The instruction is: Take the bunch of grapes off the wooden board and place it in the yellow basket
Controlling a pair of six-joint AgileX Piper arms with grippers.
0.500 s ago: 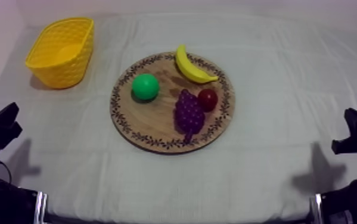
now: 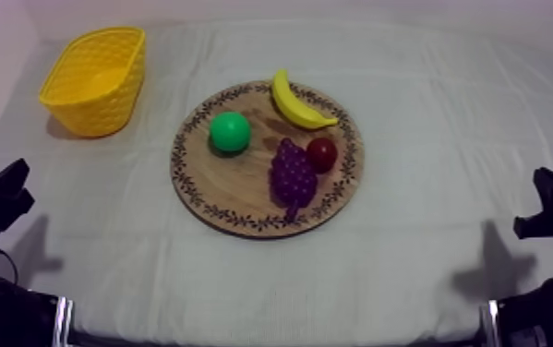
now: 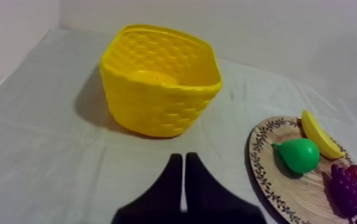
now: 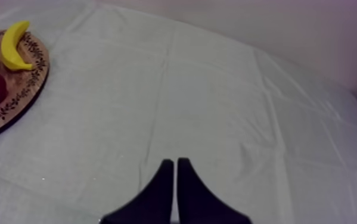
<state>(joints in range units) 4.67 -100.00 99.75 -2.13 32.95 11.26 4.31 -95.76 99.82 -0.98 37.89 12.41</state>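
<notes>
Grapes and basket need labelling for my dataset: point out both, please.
bunch of grapes [image 2: 293, 175], top view, middle of the cluster.
yellow basket [image 2: 104, 115], top view, its near outer wall.

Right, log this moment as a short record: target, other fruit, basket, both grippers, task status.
target: bunch of grapes, lying on the wooden board, close beside the small red fruit
other fruit on board: pear, banana
basket: yellow basket, upright on the cloth, apart from the board, on the left arm's side
left gripper: shut on nothing, low at its side, facing the basket
right gripper: shut on nothing, low over bare cloth
status: grapes not yet picked up
</notes>
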